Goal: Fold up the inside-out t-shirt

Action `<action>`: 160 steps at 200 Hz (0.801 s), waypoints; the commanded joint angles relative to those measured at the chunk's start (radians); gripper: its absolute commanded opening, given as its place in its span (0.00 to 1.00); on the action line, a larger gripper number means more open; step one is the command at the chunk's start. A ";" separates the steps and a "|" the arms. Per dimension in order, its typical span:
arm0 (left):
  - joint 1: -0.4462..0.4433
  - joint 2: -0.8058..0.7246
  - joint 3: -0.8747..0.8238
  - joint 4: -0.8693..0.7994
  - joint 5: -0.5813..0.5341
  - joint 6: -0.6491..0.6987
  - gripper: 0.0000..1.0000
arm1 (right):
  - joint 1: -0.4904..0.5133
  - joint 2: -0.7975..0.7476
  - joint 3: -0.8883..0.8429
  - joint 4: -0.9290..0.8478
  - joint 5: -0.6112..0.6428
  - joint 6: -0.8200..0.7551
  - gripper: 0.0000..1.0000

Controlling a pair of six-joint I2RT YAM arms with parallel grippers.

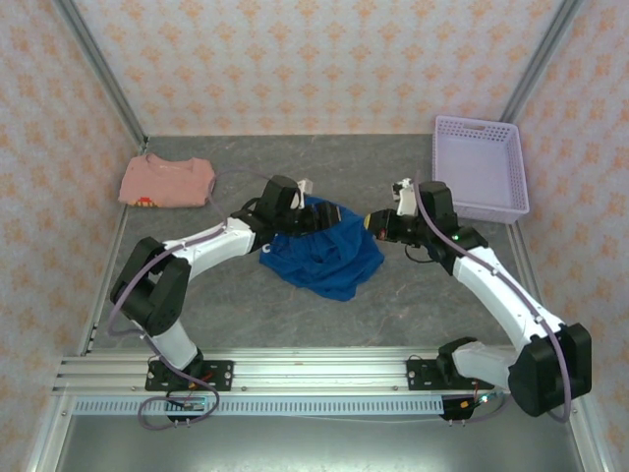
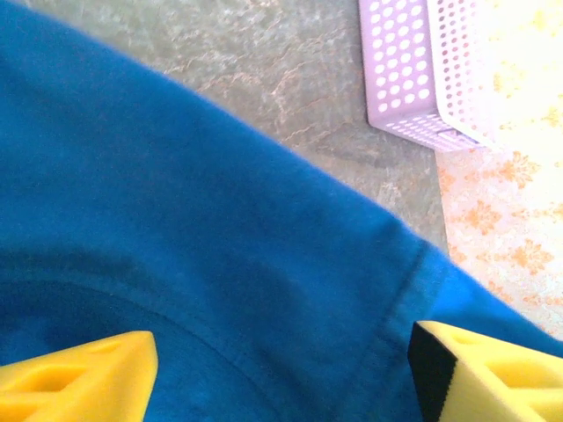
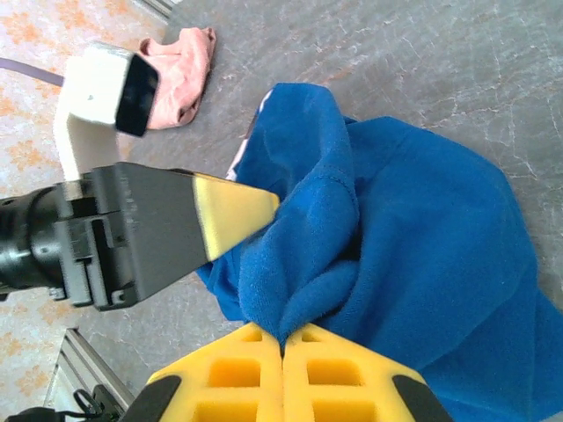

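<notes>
The t-shirt (image 1: 324, 258) lies bunched in a loose heap at the middle of the worktop (image 1: 246, 305), between the two arms in the top view. The right gripper (image 3: 283, 338) has its jaws pressed together on a ridge of blue cloth at the heap's right edge. That pinch seems meant to anchor one side so the cloth can be drawn out. The left gripper (image 2: 283, 352) hovers over the heap's upper left with jaws wide. Blue cloth spans the gap beneath them and nothing is pinched. In the right wrist view one of its yellow tips meets the fold. I judge it is seeking a second hold, a hem or shoulder, to spread the garment flat before any fold. The pink shirt (image 1: 167, 182) at the upper left and the basket (image 1: 480, 167) at the upper right sit well apart from the heap.
</notes>
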 commanded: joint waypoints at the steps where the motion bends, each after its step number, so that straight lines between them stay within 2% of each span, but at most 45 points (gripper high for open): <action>1: -0.002 0.015 0.007 0.014 0.005 -0.095 0.78 | 0.022 -0.052 -0.040 0.110 -0.025 0.012 0.00; 16: -0.010 0.037 0.013 0.024 0.013 -0.119 0.77 | 0.038 -0.072 -0.074 0.140 -0.024 0.022 0.00; 26: -0.019 0.049 0.021 0.028 0.016 -0.125 0.72 | 0.051 -0.082 -0.096 0.159 -0.018 0.029 0.00; 64: -0.044 0.054 0.041 0.085 0.067 -0.153 0.33 | 0.101 -0.109 -0.174 0.230 0.017 0.059 0.00; 77: -0.037 0.028 0.039 0.084 0.069 -0.147 0.17 | 0.121 -0.118 -0.197 0.261 0.027 0.065 0.00; 96: -0.011 -0.042 0.035 0.030 0.065 -0.095 0.00 | 0.160 -0.127 -0.219 0.275 0.017 0.042 0.00; 106: 0.010 -0.098 0.037 -0.038 0.056 -0.040 0.00 | 0.200 -0.125 -0.219 0.257 -0.009 -0.012 0.00; 119: 0.040 -0.187 0.028 -0.135 0.039 0.044 0.00 | 0.267 -0.121 -0.210 0.202 -0.010 -0.084 0.06; 139: 0.108 -0.339 0.006 -0.338 -0.010 0.160 0.00 | 0.364 -0.091 -0.169 0.117 -0.076 -0.195 0.27; 151: 0.155 -0.426 0.000 -0.481 -0.046 0.234 0.00 | 0.370 -0.080 -0.131 0.068 -0.103 -0.234 0.35; 160: 0.187 -0.493 -0.004 -0.586 -0.097 0.297 0.00 | 0.370 -0.087 -0.106 0.041 -0.058 -0.262 0.38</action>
